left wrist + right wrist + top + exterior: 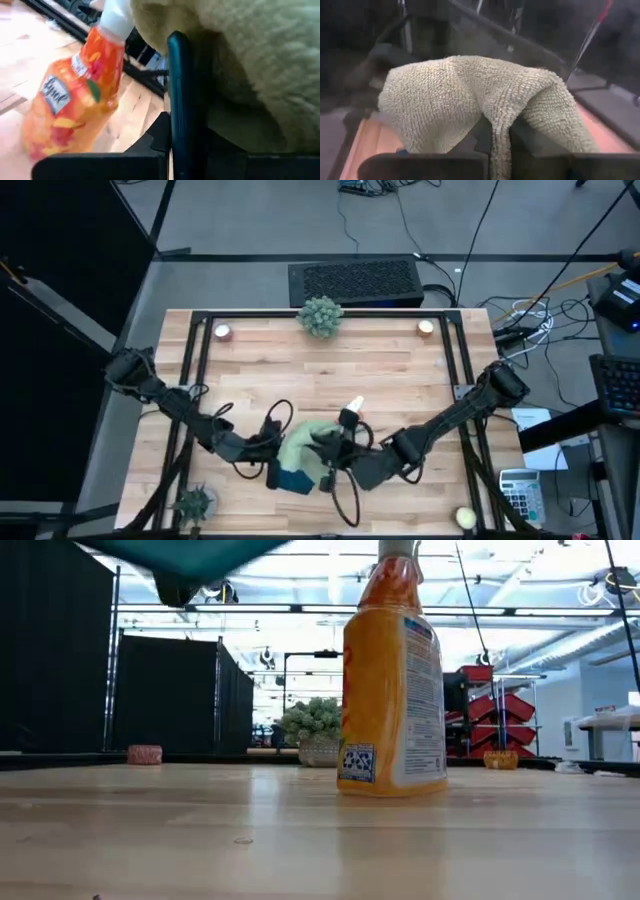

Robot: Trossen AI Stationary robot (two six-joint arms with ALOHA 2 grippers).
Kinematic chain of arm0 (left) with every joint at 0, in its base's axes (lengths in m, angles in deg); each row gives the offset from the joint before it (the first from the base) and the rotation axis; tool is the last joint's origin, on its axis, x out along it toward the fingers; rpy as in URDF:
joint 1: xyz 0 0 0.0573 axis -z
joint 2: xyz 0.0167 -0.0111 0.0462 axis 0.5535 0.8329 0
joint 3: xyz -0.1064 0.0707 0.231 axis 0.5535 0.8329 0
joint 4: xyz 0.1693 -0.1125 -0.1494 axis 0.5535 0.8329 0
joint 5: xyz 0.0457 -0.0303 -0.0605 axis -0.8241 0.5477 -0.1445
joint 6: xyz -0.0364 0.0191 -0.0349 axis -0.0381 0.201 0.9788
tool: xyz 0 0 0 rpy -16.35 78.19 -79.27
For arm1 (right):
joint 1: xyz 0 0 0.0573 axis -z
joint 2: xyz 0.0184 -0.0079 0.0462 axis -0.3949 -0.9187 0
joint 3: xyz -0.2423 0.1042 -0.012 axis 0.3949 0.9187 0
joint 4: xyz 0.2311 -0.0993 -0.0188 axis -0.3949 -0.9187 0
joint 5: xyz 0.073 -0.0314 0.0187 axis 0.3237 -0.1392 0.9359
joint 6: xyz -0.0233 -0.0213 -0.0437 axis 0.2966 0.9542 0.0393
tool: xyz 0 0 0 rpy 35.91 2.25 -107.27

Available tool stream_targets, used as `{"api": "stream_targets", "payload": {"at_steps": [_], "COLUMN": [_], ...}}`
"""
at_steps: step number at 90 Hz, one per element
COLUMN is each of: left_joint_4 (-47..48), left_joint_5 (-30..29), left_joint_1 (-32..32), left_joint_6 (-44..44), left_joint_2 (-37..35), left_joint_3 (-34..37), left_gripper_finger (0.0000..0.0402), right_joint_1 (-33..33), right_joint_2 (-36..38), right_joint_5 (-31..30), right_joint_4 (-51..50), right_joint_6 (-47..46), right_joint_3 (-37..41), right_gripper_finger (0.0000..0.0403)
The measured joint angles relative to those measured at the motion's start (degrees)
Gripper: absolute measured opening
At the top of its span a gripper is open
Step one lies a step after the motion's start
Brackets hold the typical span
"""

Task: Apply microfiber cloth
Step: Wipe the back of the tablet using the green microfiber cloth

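Pale plank worktop (380,370) from above, with grey floor and cables beyond it. Found both arms reaching in to the middle of the near edge, the left from the left edge, the right from the right edge. Placed the microfiber cloth (300,442) there, bunched between the two grippers and lying over a dark teal tablet (296,479). Made out the left gripper (272,464) on the tablet's left-edge side and the right gripper (328,448) against the cloth. Noted an orange spray bottle (352,412) upright just beyond them, toward the far edge.

At worktop height, saw the spray bottle standing alone on the wood. Also saw a teal edge, probably the tablet, high up and clear of the surface.

Through the left wrist camera, caught the tablet edge-on, with the left jaws clenched on it and the cloth pressed against one face.

Through the right wrist camera, saw a fold of the cloth pinched in the right jaws, with the rest draped forward in a rumpled mound.

Judged the job under way rather than finished: cloth taken up, brought onto the tablet, contact made. Could not tell the extent of any wiping. Reckoned the remainder as rubbing across the whole face, then setting tablet and cloth down.
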Motion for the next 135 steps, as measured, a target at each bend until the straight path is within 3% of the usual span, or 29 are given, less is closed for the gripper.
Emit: {"api": "stream_targets", "payload": {"at_steps": [11, 40, 52, 61, 71, 83, 102, 125, 135], "left_joint_4": [0.43, 1.66, 5.01, 5.0, 4.13, 4.28, 6.24, 7.15, 17.7], "left_joint_5": [-1.41, -0.04, -1.05, -1.48, -1.7, -2.3, -1.97, -0.14, 3.11], "left_joint_1": [0.62, 1.1, 0.94, 0.85, 0.51, 0.49, 0.47, 0.52, 1.72], "left_joint_6": [-1.7, -1.64, -1.16, -1.13, -1.06, -0.95, -0.98, -1.67, -5.57], "left_joint_2": [-2.24, -4.31, -4.25, -4.13, -4.13, -4.06, -3.8, -4.36, -5.9], "left_joint_3": [0.06, -0.49, -0.45, -0.38, -0.38, -0.24, 0.02, -0.49, -1.43], "left_gripper_finger": [0.0012, 0.0012, 0.0012, 0.0012, 0.0012, 0.0012, 0.0012, 0.0012, 0.0012], "right_joint_1": [-3.33, -8.98, -10.28, -7.55, -2.83, 0.61, -2.13, -8.9, -12.65], "right_joint_2": [-0.01, 0.6, 2.11, 2.31, 0.78, -0.89, -1.95, -2.28, -1.48], "right_joint_5": [-2.6, -2.2, -7.41, -9.31, -6.45, -1.2, -1.88, 0.99, 1.84], "right_joint_4": [-9.92, -24.95, -11.16, 2.12, 3.82, 0.93, -10.06, -36.14, -43.22], "right_joint_6": [-7.42, -16.76, -0.37, 13.81, 17.26, 12.15, 2.48, -23.37, -33.26], "right_joint_3": [0.03, 0.65, -2.57, -3.87, -3.59, -3.74, -3.85, -3.48, -3.51], "right_gripper_finger": [0.0013, 0.0013, 0.0013, 0.0013, 0.0013, 0.0013, 0.0013, 0.0013, 0.0013]}}
